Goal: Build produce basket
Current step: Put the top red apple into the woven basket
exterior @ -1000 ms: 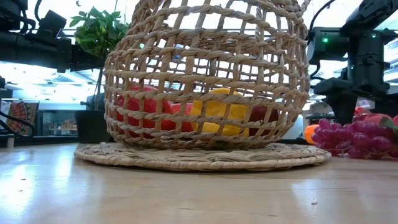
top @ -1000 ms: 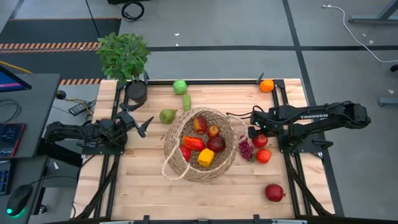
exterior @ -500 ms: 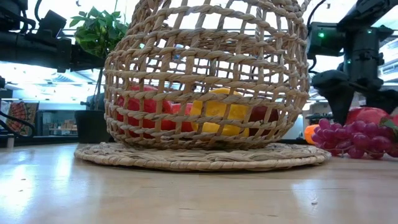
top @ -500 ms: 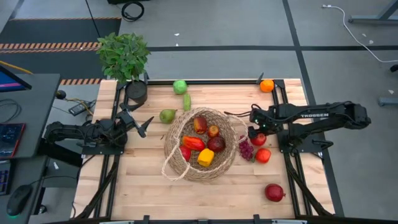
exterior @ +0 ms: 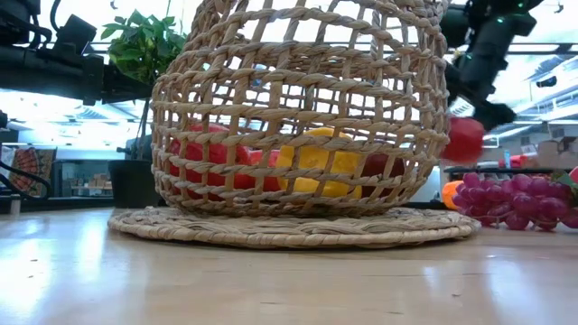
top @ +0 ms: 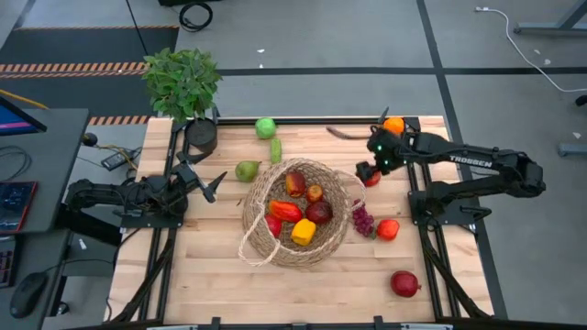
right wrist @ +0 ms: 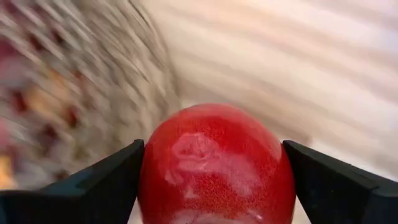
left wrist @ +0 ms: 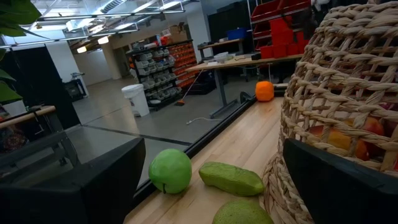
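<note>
Half-hidden red fruit (right wrist: 216, 163) in right gripper (top: 369, 174)

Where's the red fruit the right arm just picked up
The red fruit is held off the table in the right gripper, beside the basket rim's right edge, above the grapes.

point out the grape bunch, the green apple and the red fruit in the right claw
grape bunch (top: 363, 221), high view, middle of the purple cluster
green apple (top: 265, 127), high view, centre of its top
red fruit (right wrist: 214, 165), right wrist view, centre of its skin between the fingers
</note>
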You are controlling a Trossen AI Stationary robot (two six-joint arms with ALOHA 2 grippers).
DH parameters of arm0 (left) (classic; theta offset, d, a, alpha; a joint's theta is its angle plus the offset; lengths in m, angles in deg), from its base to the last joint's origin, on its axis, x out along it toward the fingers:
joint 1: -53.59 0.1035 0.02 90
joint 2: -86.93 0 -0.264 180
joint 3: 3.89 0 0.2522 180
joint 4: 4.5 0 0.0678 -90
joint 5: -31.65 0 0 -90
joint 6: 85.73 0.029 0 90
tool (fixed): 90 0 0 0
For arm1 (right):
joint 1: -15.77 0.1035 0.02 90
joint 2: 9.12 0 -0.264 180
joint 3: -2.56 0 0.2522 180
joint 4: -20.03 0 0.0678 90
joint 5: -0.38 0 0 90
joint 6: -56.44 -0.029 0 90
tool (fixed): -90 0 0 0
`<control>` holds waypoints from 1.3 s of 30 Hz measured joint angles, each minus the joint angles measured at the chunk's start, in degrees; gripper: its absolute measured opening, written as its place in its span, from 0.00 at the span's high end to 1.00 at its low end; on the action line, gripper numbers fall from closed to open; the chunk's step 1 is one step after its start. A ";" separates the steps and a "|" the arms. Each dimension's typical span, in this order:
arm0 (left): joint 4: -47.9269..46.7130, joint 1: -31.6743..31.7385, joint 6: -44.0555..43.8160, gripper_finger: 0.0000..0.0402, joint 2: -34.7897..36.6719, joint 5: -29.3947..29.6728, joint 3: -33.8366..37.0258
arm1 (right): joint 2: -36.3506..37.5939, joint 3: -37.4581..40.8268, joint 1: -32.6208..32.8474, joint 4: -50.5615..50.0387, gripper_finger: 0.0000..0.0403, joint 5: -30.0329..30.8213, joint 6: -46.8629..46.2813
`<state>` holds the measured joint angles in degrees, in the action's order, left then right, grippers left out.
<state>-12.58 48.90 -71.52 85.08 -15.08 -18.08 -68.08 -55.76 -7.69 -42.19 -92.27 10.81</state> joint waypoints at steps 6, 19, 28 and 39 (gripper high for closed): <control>0.01 0.00 -0.01 0.03 -0.01 0.01 0.00 | 0.00 -3.70 -3.31 11.42 0.08 -2.00 1.61; 0.00 0.00 -0.03 0.03 -0.01 0.00 0.00 | 0.00 -3.93 -4.42 49.64 0.08 -7.87 -12.35; -0.01 0.00 -0.01 0.03 0.00 0.01 0.00 | -0.02 -3.95 -3.15 56.68 0.07 -9.38 -13.96; 0.01 0.02 -0.01 0.03 -0.01 -0.01 0.00 | -0.02 -3.95 -1.25 74.64 0.07 -17.05 -7.32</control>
<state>-12.57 48.92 -71.53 85.07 -15.09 -18.08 -68.10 -59.71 -8.94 32.45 -109.32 3.49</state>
